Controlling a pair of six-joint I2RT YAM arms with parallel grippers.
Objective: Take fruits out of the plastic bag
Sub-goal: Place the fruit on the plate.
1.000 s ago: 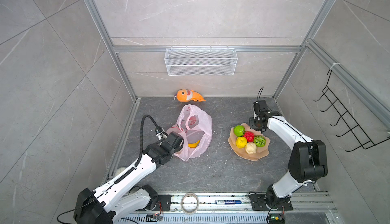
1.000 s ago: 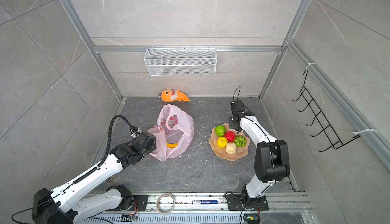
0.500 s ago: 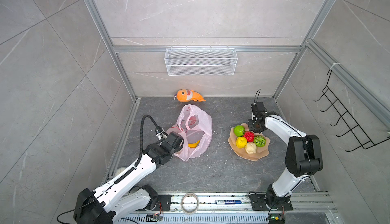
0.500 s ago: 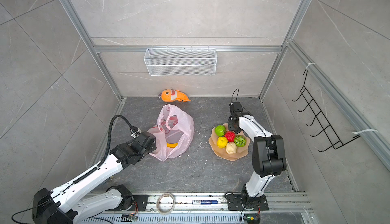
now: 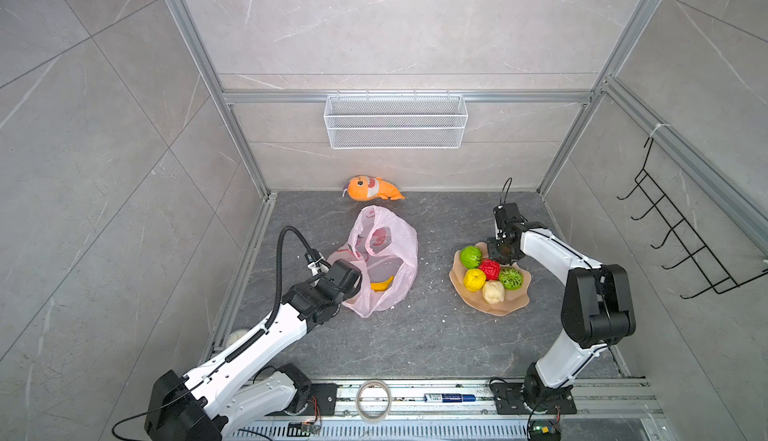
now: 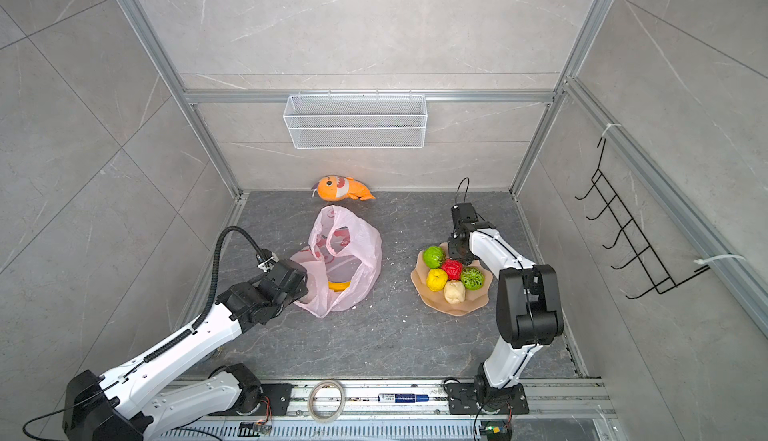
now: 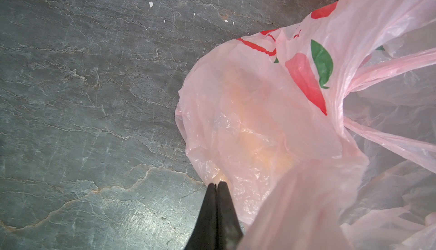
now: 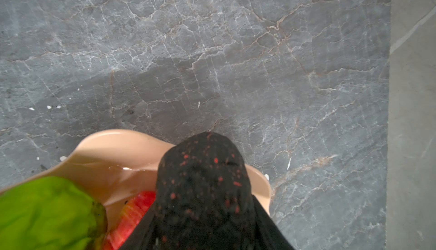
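Left gripper (image 7: 215, 186): fingers shut tight, tips touching the left edge of the plastic bag (image 5: 386, 252).
Right gripper (image 5: 502, 255): closed around the dark avocado (image 8: 203, 178), over the far edge of the plate (image 5: 515, 306).
Banana (image 5: 382, 284): inside the bag.
Other fruits (image 5: 489, 269): on the plate, right of the bag.

Robot lab cell: aluminium frame (image 5: 291, 97), tiled walls (image 5: 395, 23).

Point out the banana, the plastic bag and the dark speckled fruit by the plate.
banana (image 5: 382, 284): top view, middle of its yellow curve.
plastic bag (image 5: 405, 239): top view, pink side wall.
dark avocado (image 8: 203, 178): right wrist view, middle of its speckled skin.
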